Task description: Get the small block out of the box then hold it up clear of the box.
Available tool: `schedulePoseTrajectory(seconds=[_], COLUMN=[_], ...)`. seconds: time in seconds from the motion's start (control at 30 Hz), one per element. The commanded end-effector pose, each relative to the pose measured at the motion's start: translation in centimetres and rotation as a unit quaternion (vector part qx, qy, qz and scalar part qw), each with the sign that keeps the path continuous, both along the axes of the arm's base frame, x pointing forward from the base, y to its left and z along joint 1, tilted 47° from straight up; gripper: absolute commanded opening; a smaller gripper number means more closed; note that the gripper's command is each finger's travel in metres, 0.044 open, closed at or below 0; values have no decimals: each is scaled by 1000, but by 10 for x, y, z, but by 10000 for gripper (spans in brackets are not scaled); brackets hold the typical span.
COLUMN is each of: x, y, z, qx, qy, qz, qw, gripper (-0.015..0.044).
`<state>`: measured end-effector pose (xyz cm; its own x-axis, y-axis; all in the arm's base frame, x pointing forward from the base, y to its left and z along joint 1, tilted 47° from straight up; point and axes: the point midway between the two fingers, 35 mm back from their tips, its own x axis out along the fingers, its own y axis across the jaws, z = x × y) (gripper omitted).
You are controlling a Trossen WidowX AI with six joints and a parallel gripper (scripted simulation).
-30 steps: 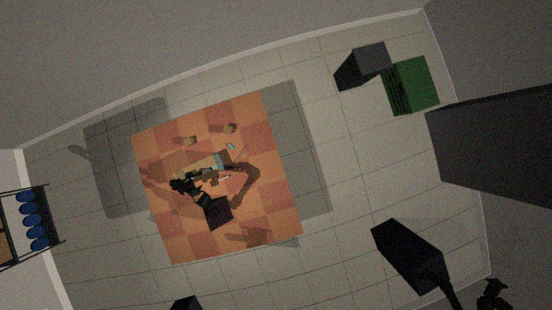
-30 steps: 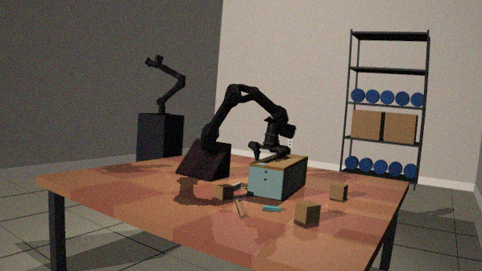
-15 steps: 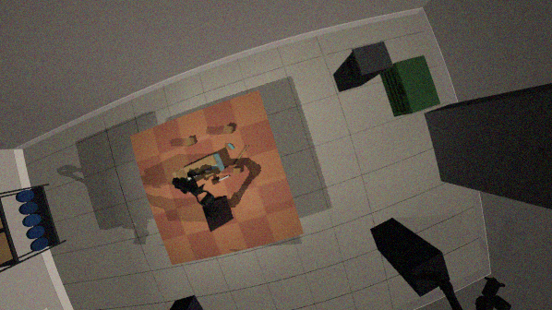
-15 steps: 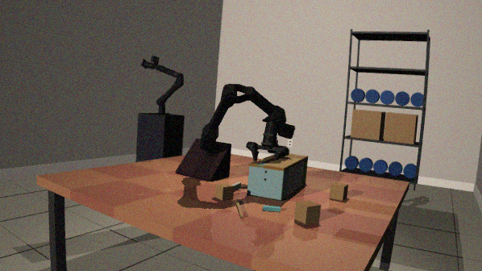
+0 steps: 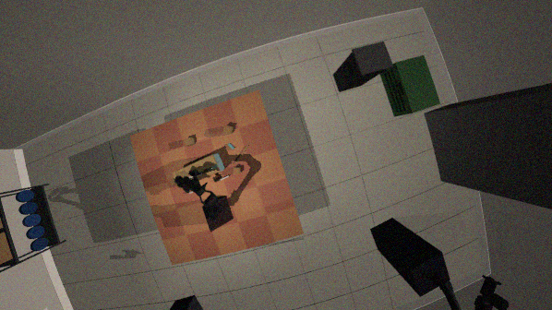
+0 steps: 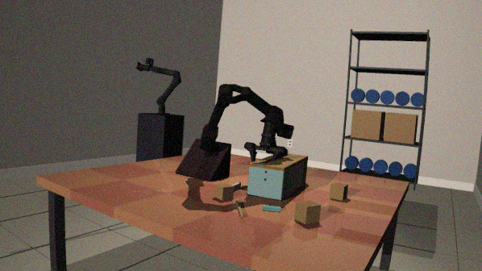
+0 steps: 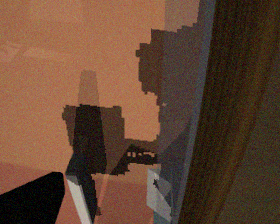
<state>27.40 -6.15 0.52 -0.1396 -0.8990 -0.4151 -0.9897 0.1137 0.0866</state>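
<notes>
The box (image 5: 219,162) (image 6: 264,182) (image 7: 231,100) has a wooden top and a teal end; it stands upright on the table (image 5: 272,214) (image 6: 133,195). Its clear front runs down the right half of the wrist view, left of the wooden top. My gripper (image 5: 194,188) (image 6: 263,158) is open and empty. It points down at the arm-base side of the box, close to the front, at about the height of the top in the exterior view. I cannot make out the small block or its place on the shelf; shadow, reflections and the gripper hide much of the front.
Wooden cubes (image 6: 307,214) (image 6: 338,191) (image 5: 191,140) stand beyond the box, and another cube (image 6: 223,192) stands near its teal end. A teal bar (image 6: 272,209) (image 5: 231,146) and a thin tan stick (image 6: 240,210) lie nearby. A white-and-dark piece (image 5: 224,178) lies beside the box.
</notes>
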Motion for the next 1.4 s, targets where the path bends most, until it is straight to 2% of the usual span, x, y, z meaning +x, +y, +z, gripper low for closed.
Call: schedulePoseTrajectory(seconds=[0.0,1.37], x=[1,0], y=[-5,-46], z=[7,50], qx=[0,-1], qy=[-4,-3], qz=[2,2], qw=[1000,1000], gripper=[400,400])
